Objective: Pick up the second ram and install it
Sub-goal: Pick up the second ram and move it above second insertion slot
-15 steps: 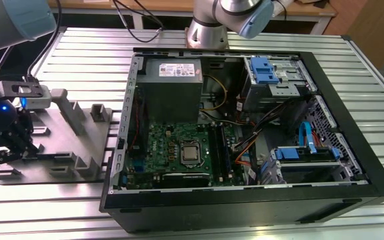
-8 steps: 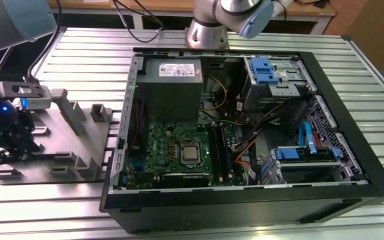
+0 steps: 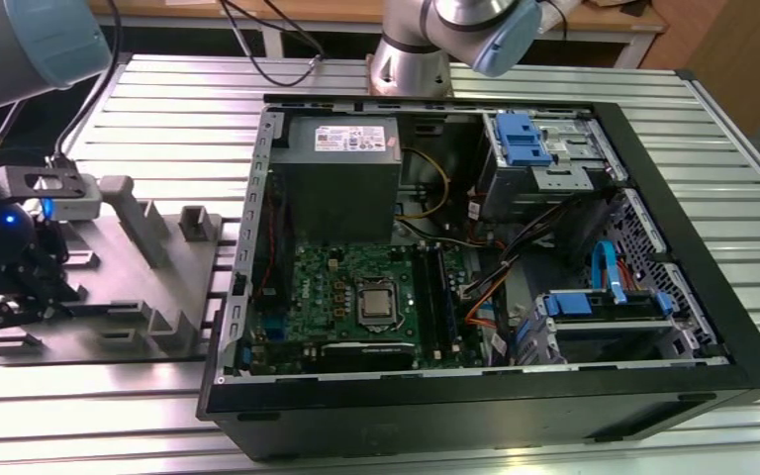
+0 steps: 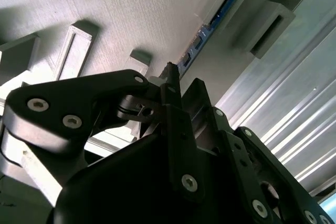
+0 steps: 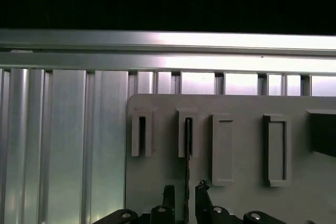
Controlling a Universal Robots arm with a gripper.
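Black linkage plates of the gripper [image 4: 184, 80] crowd the second wrist view and hide much of the grey fixture [image 4: 131, 14] behind them. Beyond the plates, the second ram [image 4: 209, 27] shows as a short blue-green length standing in a slotted holder. The rest of it is lost behind the fingers [image 4: 170, 77].

First wrist view: the ram appears edge-on, a thin dark line running out of the holder [image 5: 187, 135] and on between the two fingertips [image 5: 202, 187]. A sliver of grey shows on either side of it, so the gripper stands open, straddling the strip — no contact can be made out. The frame edge cuts the fingers off just behind their tips. More rectangular holders [image 5: 223, 150] sit beside it on the same plate, and the ribbed aluminium table [image 5: 63, 145] runs beyond.

Exterior view: the fixture lies at the exterior view's left, just beside the open computer case [image 3: 486, 401] at about nine o'clock from it. The arm's wrist [image 3: 4, 257] is a dark mass over the fixture's nine-o'clock end, partly cut off, and both the fingertips and the ram can be made out there. Inside the case, the motherboard [image 3: 340, 287] lies at eight o'clock and the power supply [image 3: 340, 148] at ten. The arm's base [image 3: 414, 59] stands past the case's far rim at about twelve o'clock — its upper links leave the frame.
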